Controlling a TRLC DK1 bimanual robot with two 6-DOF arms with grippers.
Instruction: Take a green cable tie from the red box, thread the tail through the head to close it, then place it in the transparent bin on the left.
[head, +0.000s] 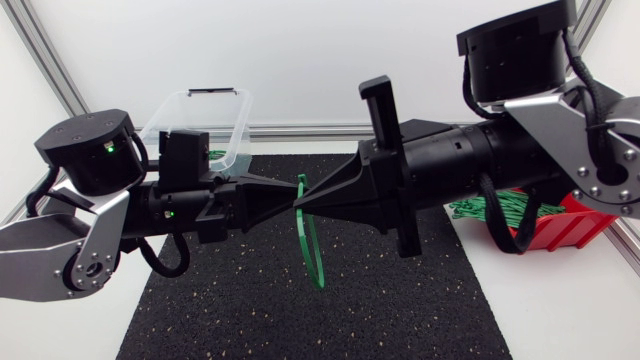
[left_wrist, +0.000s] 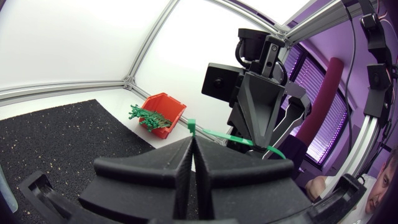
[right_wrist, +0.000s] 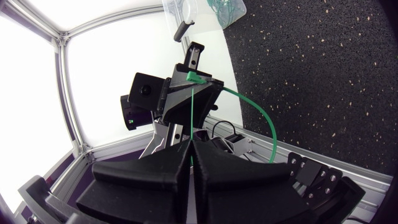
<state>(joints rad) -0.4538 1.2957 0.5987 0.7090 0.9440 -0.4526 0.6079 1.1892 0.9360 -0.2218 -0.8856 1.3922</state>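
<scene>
The black mat (head: 300, 320) covers the middle of the white table (head: 560, 310). Seen from above, the two arms meet nose to nose over the mat's centre. The left gripper (head: 288, 206) points toward 3 o'clock and the right gripper (head: 308, 205) toward 9 o'clock, tips almost touching.

The transparent bin (head: 200, 120) stands at about 10 o'clock from that meeting point, off the mat's far left corner. A few green strands (head: 215, 155) show through its wall.

The red box (head: 565, 228) sits at 3 o'clock, beside the mat's right edge and partly behind the right arm. A bundle of green cable ties (head: 500, 210) lies across its open top.

One green cable tie (head: 316, 255) is held in the air between the two tips. Its strap curves down toward 6 o'clock in a loop above the mat.

In the left wrist view, the left gripper's wedges are clenched together. The tie's head (left_wrist: 191, 126) sits at their very tip, and the strap runs off toward the right gripper just ahead.

In the right wrist view, the right gripper's fingers are pressed tight on the thin tail. The tail rises straight from between them to the head, which is pinched at the tip of the left gripper opposite.
</scene>
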